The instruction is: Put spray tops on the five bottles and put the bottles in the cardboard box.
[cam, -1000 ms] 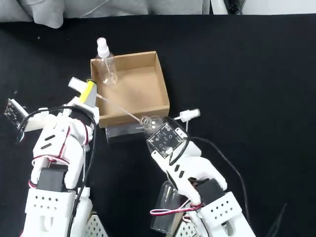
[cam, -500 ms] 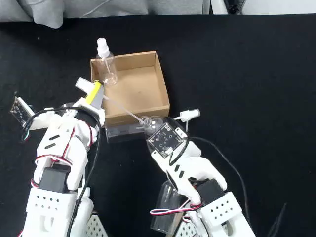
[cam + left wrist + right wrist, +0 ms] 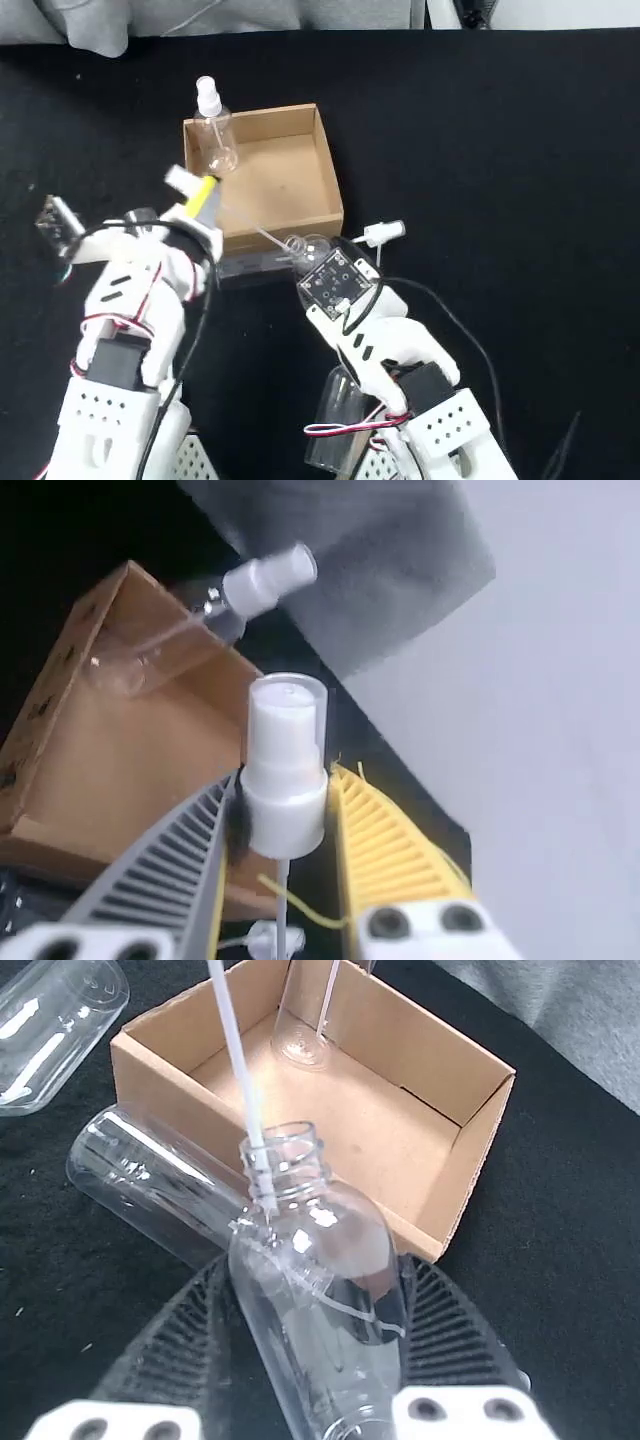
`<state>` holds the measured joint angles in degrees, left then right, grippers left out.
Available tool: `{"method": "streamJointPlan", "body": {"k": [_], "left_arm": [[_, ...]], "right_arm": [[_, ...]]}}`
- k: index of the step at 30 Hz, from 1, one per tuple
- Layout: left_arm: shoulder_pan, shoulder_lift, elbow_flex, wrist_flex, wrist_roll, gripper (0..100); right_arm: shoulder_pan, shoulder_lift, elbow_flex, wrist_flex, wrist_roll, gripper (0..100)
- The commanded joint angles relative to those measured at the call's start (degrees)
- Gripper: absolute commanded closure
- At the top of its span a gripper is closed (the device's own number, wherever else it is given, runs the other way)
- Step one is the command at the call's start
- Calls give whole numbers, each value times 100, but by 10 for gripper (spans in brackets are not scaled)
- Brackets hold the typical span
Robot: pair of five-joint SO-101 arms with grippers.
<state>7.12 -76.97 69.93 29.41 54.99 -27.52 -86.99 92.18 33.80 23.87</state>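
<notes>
I'm clamping a spray top [image 3: 285, 770] in the left gripper [image 3: 285, 795], one finger pressing on each side of its collar and the nozzle head standing out past the fingertips. The top's thin tube [image 3: 236, 1070] is slanting down from that gripper, and its end is sitting inside the open neck of the bottle [image 3: 315, 1250]. The right gripper [image 3: 318, 1290] is squeezing that bottle around its body, neck pointing away from the wrist (the collar itself is hanging well apart from the neck).

Just ahead of the right gripper, the box [image 3: 465, 1150] is sitting open side up. A capped bottle [image 3: 213, 130] is leaning in the box's far corner, nearer the left gripper, with its head poking above the rim. Between the right gripper and the box's near wall, an uncapped bottle [image 3: 140, 1185] is lying on its side, just beside the one I'm holding. A loose top [image 3: 385, 232] is lying on the table near the right gripper's outer side.
</notes>
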Motion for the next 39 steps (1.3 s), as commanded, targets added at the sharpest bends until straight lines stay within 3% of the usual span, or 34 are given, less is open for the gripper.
{"method": "streamJointPlan", "body": {"k": [1, 9, 26, 39], "left_arm": [[356, -79, -31, -176, -273, 971], [435, -79, -22, -167, -281, 971], [1262, -79, 119, -149, -554, 971], [1481, -79, 215, -167, -1688, 970]], "right_arm": [[-114, -145, -48, -123, 35, 900], [-114, -145, -48, -123, 26, 900], [-88, -145, -75, -132, 18, 900], [-88, -145, -119, -264, -475, 900]]}}
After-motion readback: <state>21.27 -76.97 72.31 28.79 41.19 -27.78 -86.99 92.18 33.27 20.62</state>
